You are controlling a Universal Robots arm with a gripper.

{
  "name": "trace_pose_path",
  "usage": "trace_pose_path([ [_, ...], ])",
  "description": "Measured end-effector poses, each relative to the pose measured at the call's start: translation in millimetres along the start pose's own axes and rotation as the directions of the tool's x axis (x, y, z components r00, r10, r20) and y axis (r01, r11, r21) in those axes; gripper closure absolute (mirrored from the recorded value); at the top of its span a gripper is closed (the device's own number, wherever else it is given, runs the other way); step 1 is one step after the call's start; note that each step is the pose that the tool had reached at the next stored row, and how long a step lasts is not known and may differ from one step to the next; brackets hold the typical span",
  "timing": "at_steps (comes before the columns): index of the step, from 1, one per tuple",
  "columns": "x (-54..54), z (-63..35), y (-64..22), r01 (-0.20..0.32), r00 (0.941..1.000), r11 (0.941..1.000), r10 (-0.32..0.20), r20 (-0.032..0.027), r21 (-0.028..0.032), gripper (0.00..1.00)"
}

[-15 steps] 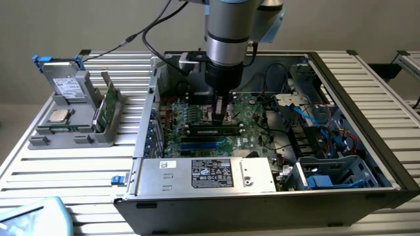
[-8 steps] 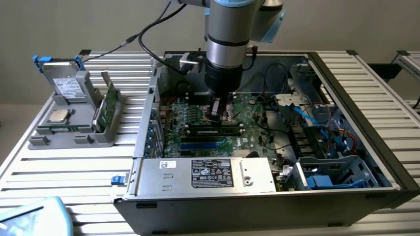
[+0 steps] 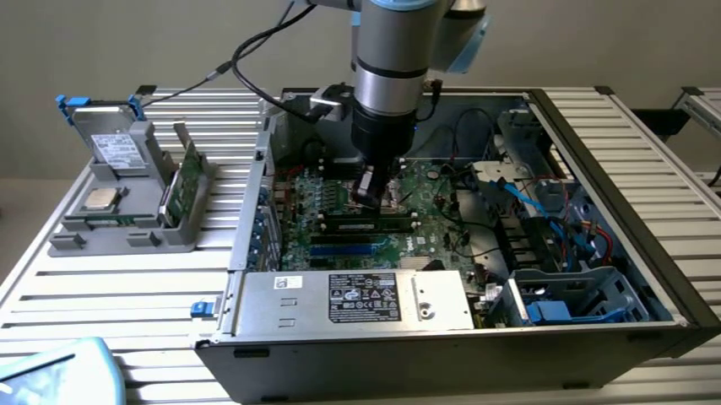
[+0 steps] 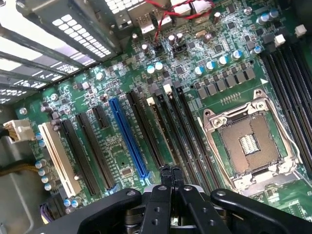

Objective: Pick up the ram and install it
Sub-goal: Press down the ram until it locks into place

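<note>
Gripper (image 4: 169, 171), fingers pressed together and empty, hovers over the motherboard (image 4: 122, 156) beside the empty processor socket (image 4: 248, 144); the ram (image 3: 363, 225) sits in its slot below, cables (image 3: 541, 202) nearby.

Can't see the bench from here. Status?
Black gripper shut, low over green motherboard. Long dark ram stick lies along the slots beneath it. Nothing in the way.

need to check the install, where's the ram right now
In the exterior view the ram sits in a slot on the motherboard inside the open case, just below the end effector and above the blue slot.
</note>
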State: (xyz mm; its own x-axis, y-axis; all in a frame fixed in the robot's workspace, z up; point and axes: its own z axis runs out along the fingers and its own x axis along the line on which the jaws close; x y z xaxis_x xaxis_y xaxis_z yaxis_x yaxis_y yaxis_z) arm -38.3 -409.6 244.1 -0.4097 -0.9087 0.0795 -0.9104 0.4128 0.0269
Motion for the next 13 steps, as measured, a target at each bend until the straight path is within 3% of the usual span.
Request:
trace_pose_path([
  [7,0.3,-3.6,0.1,-0.089,0.9961,0.996,0.089,0.0025,-0.0065,0.89],
  [13,0.4,-4.8,0.1,-0.164,0.9865,0.9864,0.164,0.0028,-0.0122,0.89],
])
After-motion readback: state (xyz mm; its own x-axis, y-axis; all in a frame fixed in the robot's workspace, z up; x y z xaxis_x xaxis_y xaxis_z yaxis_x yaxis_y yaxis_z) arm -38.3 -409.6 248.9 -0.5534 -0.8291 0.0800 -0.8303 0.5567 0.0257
